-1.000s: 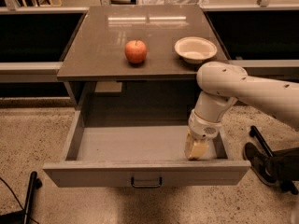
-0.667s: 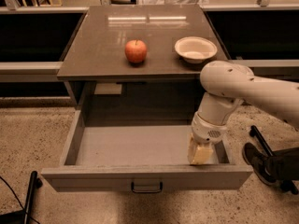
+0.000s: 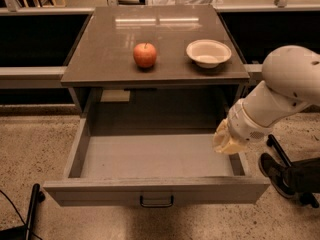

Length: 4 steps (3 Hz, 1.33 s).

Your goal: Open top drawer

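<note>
The top drawer (image 3: 155, 190) is pulled far out from under the brown tabletop. Its grey front carries a small dark loop handle (image 3: 156, 201), and its light-grey tray (image 3: 150, 156) lies bare inside. My gripper (image 3: 226, 145) hangs at the end of the white arm (image 3: 280, 91) over the drawer's right side, just inside the right wall and raised above the tray floor. It holds nothing that I can see.
A red apple (image 3: 145, 55) and a white bowl (image 3: 208, 52) sit on the tabletop (image 3: 100, 49). A person's dark shoe and a black stand leg stand on the speckled floor to the drawer's right. A black pole (image 3: 31, 211) lies at the lower left.
The drawer has slid further out toward the camera. My arm and gripper have drawn back to the right and risen from the tray floor to the drawer's right wall.
</note>
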Each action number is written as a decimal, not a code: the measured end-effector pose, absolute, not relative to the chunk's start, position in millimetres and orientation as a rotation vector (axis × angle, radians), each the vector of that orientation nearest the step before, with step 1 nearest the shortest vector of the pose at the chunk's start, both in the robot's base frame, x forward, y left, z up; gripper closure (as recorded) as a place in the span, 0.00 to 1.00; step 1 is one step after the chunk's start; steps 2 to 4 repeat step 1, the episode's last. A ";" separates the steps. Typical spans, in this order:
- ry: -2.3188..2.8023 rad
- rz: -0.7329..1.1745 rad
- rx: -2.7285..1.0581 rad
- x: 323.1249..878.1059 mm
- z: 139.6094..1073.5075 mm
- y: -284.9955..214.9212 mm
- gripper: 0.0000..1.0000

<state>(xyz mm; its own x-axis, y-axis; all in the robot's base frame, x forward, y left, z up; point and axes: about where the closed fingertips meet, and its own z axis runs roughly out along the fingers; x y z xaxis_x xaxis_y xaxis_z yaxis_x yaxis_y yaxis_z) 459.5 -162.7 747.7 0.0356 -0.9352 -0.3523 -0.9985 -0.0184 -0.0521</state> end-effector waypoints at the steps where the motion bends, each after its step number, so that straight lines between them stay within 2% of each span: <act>1: 1.958 0.286 -2.025 464.3 748.6 -164.8 0.65; 4: 1.958 0.286 -2.025 464.3 748.6 -164.8 0.65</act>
